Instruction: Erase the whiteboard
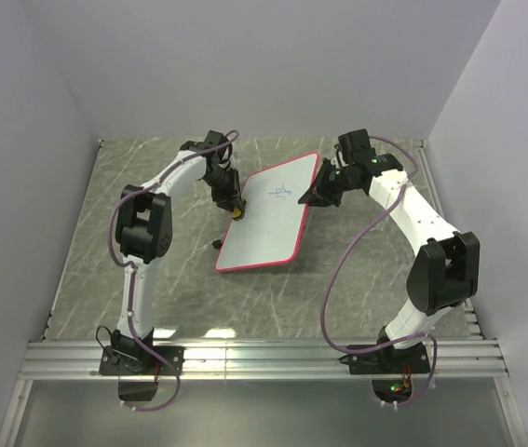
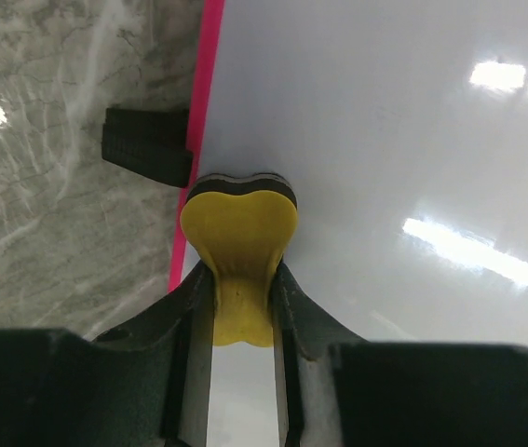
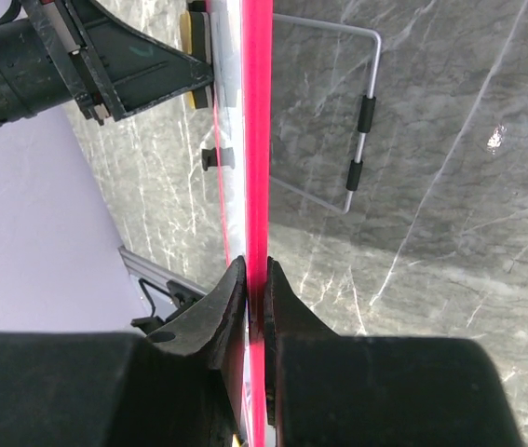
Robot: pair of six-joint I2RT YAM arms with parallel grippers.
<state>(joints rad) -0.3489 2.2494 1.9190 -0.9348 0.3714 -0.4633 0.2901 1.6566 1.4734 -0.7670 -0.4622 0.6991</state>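
The whiteboard (image 1: 268, 216) with its red-pink frame lies tilted in the middle of the table, with a small blue scribble (image 1: 282, 192) near its far end. My left gripper (image 1: 235, 209) is shut on the yellow sponge (image 2: 238, 244), which presses on the board's white surface (image 2: 385, 140) close to its left frame edge. A black clip (image 2: 148, 145) sticks out from that edge. My right gripper (image 1: 318, 196) is shut on the board's right frame edge (image 3: 257, 140), seen edge-on in the right wrist view. The left gripper's fingers (image 3: 142, 65) show there too.
The table is grey marble (image 1: 152, 270). A wire stand (image 3: 361, 140) sits under the board, seen in the right wrist view. White walls enclose the left, back and right. An aluminium rail (image 1: 264, 358) runs along the near edge by the arm bases.
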